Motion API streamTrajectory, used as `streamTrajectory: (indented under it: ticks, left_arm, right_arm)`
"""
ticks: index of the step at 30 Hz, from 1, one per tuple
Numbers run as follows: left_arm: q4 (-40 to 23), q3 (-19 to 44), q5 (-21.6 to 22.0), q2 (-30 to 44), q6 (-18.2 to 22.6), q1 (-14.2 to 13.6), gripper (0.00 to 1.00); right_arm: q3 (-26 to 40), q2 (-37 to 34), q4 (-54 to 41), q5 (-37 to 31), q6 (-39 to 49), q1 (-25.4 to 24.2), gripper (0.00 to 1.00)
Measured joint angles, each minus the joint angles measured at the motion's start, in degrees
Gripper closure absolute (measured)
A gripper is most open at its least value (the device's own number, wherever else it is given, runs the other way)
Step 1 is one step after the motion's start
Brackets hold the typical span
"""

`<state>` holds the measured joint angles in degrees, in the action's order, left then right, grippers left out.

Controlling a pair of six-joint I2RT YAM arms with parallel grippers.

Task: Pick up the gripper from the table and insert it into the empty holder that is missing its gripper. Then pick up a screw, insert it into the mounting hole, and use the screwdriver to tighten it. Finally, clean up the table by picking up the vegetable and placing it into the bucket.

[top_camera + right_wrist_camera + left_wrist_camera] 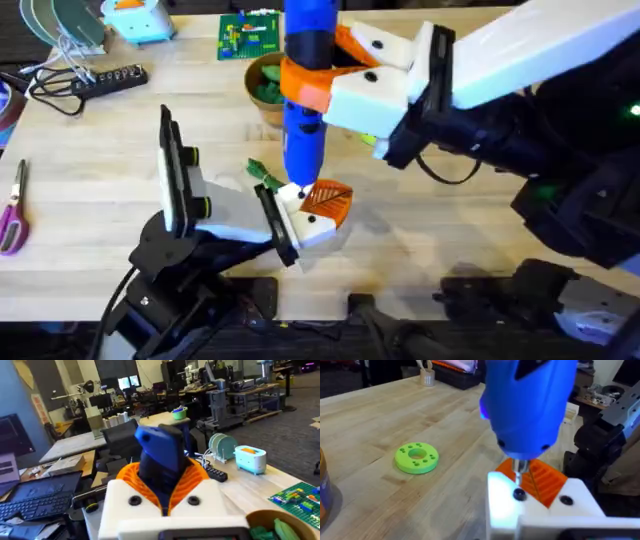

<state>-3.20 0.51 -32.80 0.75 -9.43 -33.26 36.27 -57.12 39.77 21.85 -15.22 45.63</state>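
The right tool, its white fingers with ribbed orange pads clamped on the blue pen-shaped plastic screwdriver, holds it upright with the thin metal bit set on a dark screw in the white block of the left tool, where the ridged orange wedge-shaped fingertip already sits; whether the left tool is open cannot be told. Insertion appears done and tightening under way. Cleanup remains: a small dark green toy vegetable lies on the light plank-wood surface, near the round orange-sided bucket.
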Motion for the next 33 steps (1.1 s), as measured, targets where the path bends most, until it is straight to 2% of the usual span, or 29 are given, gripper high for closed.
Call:
streamTrajectory:
  ticks: [12,33]
  left_arm:
    - [-0.04,0.00,-0.02,-0.02,-0.02,0.00,0.989]
    - [-0.02,0.00,-0.02,-0.02,0.00,0.00,0.989]
  right_arm:
    - [0.22,-2.04,0.13,-0.08,-0.06,2.01,0.976]
    - [0.44,-2.49,1.73,-0.42,0.07,1.99,0.976]
